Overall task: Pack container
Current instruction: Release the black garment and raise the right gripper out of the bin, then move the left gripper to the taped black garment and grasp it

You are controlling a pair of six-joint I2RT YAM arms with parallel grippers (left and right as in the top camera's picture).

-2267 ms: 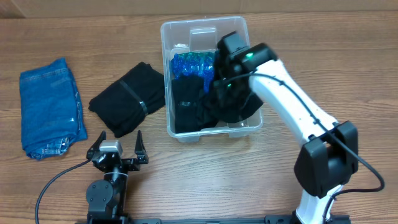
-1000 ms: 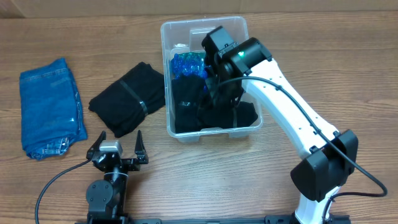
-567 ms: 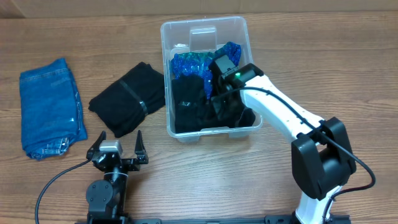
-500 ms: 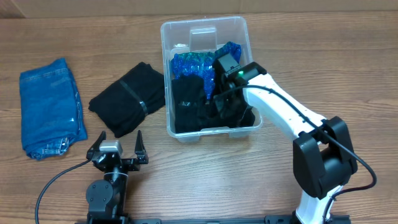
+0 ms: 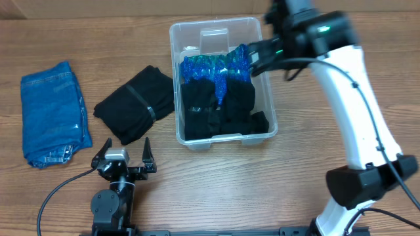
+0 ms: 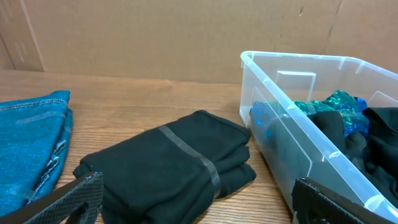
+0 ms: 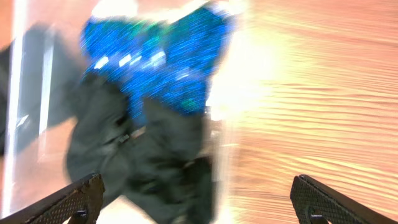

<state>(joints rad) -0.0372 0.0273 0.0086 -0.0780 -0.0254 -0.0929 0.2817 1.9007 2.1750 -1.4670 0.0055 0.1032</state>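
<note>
At the table's 12 o'clock we see the container (image 5: 213,21), holding a sparkly blue cloth (image 5: 209,67) and black clothes (image 5: 220,113). Our right gripper (image 7: 198,196) hovers above its 2 o'clock rim, spread wide, empty. Our left gripper (image 5: 123,155), at its 7 o'clock, is likewise wide and empty. At 9 o'clock lie a black bundle (image 5: 134,103) and jeans (image 5: 54,111).

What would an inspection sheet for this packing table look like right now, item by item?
Surface: wood table, no spills seen.
Job's things: clear container upright, holding black clothes and a shiny blue garment.
Clutter: folded black garment beside the container's left wall; folded jeans far left.
Grippers: left gripper open, empty, at the near edge; right gripper open, empty, above the container's right side.
Cables: black cable curling from the left arm's base.
Surroundings: cardboard wall.
</note>
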